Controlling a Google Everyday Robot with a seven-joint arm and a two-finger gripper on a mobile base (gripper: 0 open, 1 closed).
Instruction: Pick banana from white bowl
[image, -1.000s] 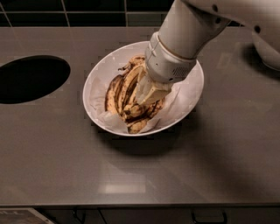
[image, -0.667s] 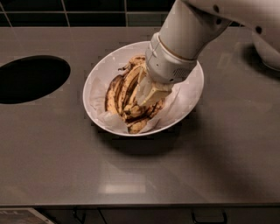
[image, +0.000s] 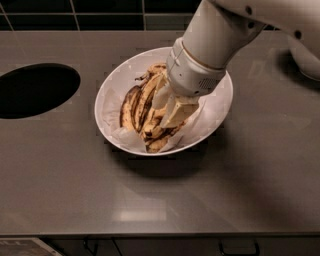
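The white bowl (image: 106, 97) is wide, shallow and lined with crumpled white paper. It sits in the middle of the grey counter. A bunch of overripe, brown-spotted bananas (image: 141, 107) lies in it, left of centre. My gripper (image: 174, 109) reaches down from the upper right into the bowl and rests on the right side of the bunch. The thick white wrist (image: 195, 72) hides the bananas under it.
A round dark hole (image: 35, 90) opens in the counter at the left. Part of another white object (image: 307, 57) shows at the right edge. A dark tiled wall runs along the back. The counter's front edge (image: 160, 235) is near the bottom.
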